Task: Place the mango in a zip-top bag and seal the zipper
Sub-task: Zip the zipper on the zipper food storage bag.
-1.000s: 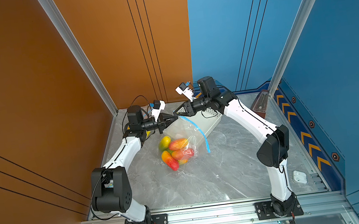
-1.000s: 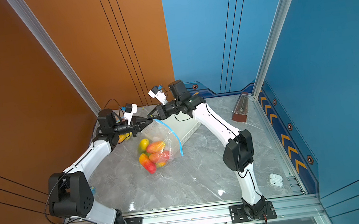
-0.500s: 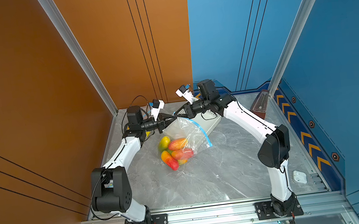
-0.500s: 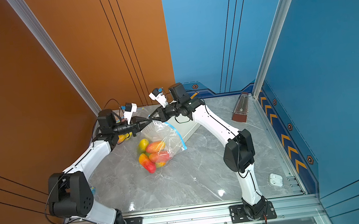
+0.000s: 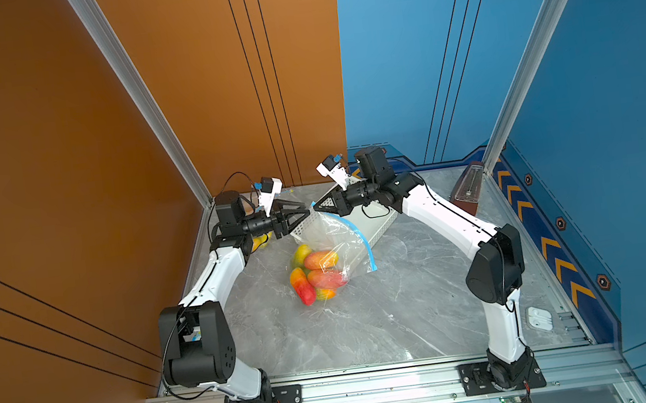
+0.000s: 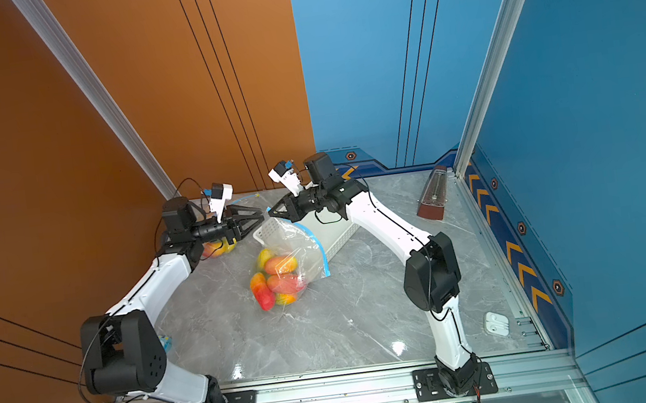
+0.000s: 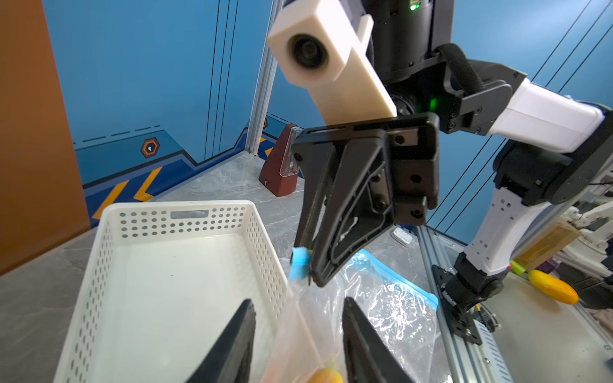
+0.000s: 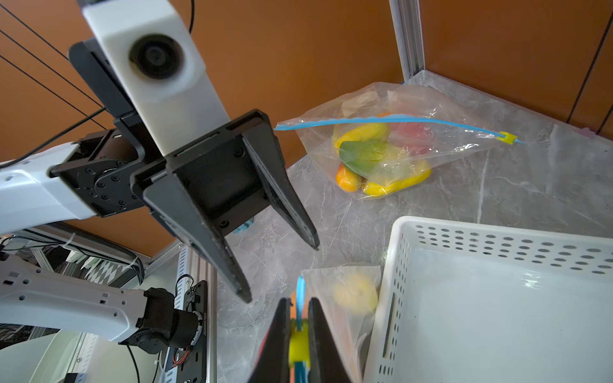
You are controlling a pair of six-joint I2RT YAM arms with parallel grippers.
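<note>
The left gripper (image 7: 297, 315) has let go. 1 second ago its black jaws were pinched tight on the top edge of the clear plastic zip-top bag (image 5: 330, 239); now they stand apart, with nothing between them. That leaves the bag's top hanging from the right gripper (image 8: 298, 308) alone, clamped on the small yellow slider (image 8: 298, 345). The blue zipper strip (image 5: 365, 243) drooped in a thin, open arc away from the bag 1 second ago. It has since drawn in and lies as a flatter band along the bag's edge.
</note>
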